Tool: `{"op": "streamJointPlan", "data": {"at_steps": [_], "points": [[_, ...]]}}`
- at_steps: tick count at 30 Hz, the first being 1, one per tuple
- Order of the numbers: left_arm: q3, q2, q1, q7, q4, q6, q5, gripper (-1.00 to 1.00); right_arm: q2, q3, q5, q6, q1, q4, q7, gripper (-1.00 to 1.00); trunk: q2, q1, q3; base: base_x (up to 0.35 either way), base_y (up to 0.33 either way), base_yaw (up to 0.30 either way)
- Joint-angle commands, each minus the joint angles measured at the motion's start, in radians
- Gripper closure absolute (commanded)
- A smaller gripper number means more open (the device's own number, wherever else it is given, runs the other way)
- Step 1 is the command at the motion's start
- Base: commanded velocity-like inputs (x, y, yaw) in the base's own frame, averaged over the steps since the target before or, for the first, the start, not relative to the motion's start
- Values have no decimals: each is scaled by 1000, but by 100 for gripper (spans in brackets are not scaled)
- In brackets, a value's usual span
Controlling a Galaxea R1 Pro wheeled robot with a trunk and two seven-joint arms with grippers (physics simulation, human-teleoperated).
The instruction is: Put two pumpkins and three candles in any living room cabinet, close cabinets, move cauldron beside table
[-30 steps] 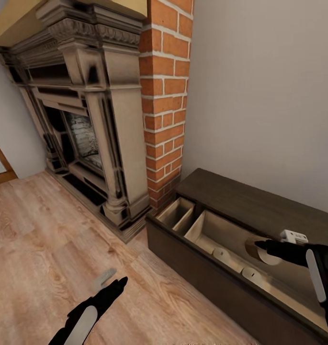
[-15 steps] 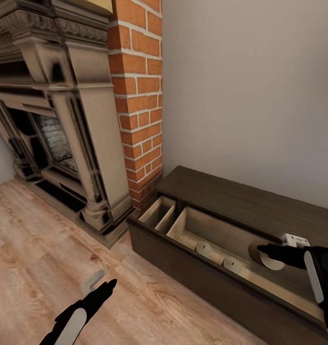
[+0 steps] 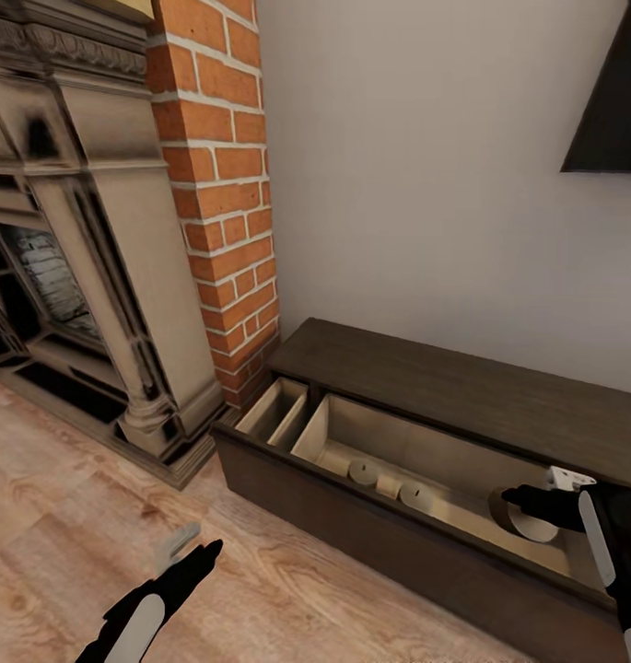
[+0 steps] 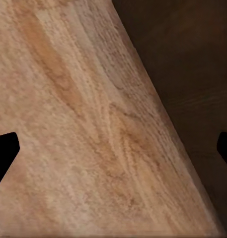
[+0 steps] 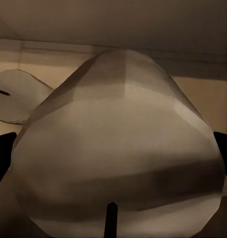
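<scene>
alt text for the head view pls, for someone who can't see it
The right claw holds a pale candle over the open top drawer of a low dark-brown cabinet, where two more candles lie. The left claw hangs over the wooden floor, with a brick column and fireplace behind.

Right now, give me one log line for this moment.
right pincer: holding candle over open cabinet | two candles inside | left pincer: open, over floor
</scene>
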Motion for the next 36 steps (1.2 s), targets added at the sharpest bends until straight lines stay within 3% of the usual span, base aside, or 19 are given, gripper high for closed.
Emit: {"op": "streamJointPlan", "data": {"at_steps": [1,5,11,22,36], "points": [[-2,3,2,10,-1,5,9,-100,0,-1,-5,5,-1,1,-1,100,0,0,-1,0,0,-66],[23,25,31,10,-1,13,11,-100,2,-1,-6,5,0,4,-2,100,0,0,-1,0,0,-33],[59,36,61,11,0,16,7,-100,3,0,-6,5,-2,35,-3,100,0,0,-1,127,86,-6],[65,36,70,10,42,18,7,-100,0,1,-7,5,-22,134,-7,100,0,0,-1,78,56,-1],[58,36,70,8,47,18,2,-100,2,-1,-7,5,-27,171,-7,100,0,0,-1,142,1,0]]}}
